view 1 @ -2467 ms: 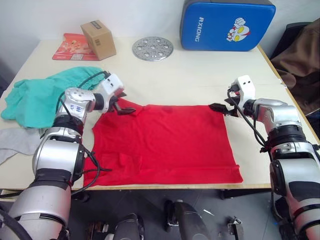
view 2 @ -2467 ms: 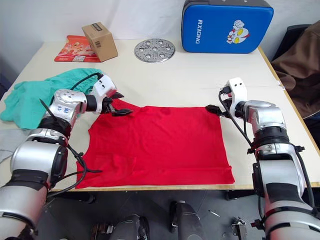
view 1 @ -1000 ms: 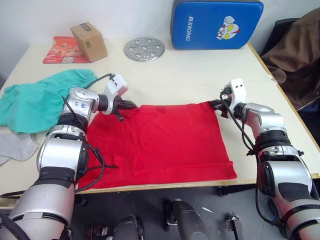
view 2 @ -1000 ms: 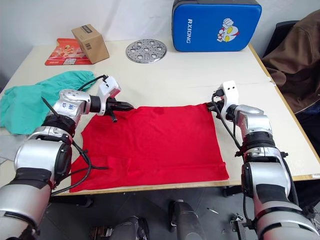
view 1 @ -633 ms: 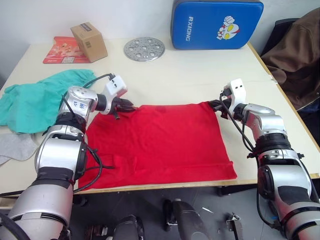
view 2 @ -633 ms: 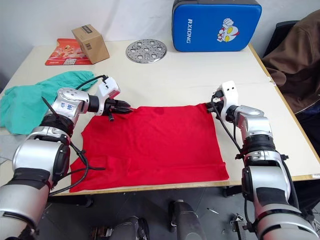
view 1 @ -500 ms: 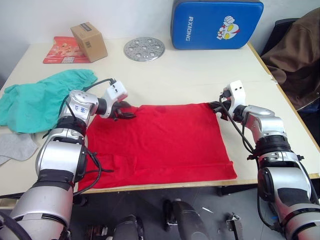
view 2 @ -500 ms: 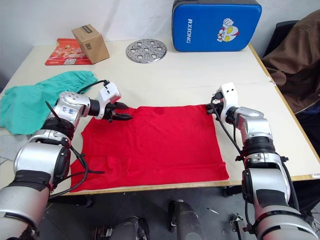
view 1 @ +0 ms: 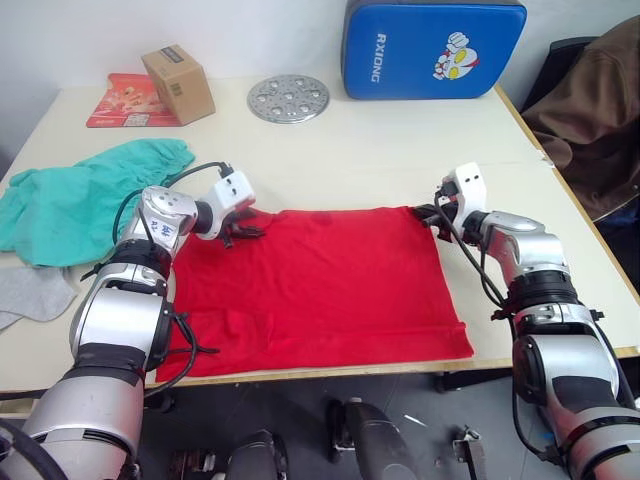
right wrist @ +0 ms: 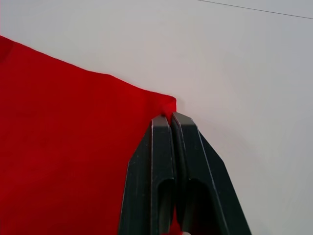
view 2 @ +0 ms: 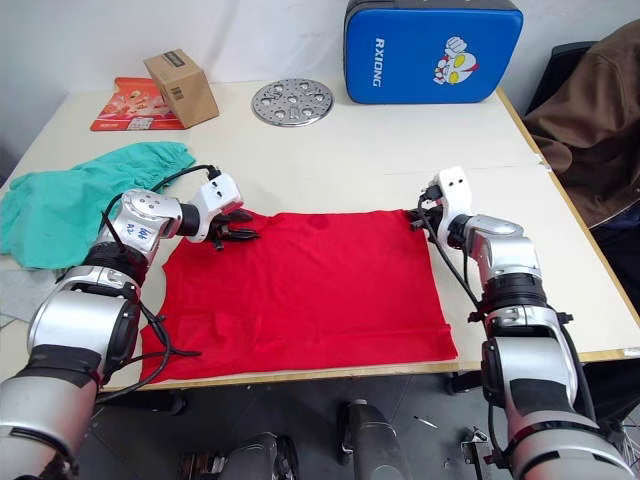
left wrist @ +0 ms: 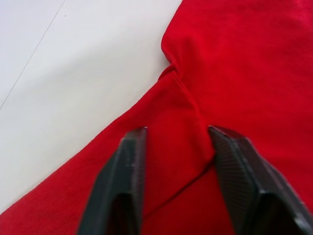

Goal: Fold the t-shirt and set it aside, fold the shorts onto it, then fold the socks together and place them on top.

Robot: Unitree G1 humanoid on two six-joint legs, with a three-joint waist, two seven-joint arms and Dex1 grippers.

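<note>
The red t-shirt lies spread flat on the table's near half. My left gripper is open at the shirt's far left corner, its fingers set down either side of a raised fold of red fabric. My right gripper is shut on the shirt's far right corner, with red cloth showing between its fingers. The teal shorts lie crumpled at the table's left side. A grey sock rests near the left front edge.
At the back of the table stand a cardboard box on a red packet, a round perforated metal disc and a blue cushion. A brown jacket hangs beyond the right edge.
My left gripper has partly closed from wide open and shifted slightly nearer and lower onto the shirt's left corner. The right gripper has closed on the right corner.
</note>
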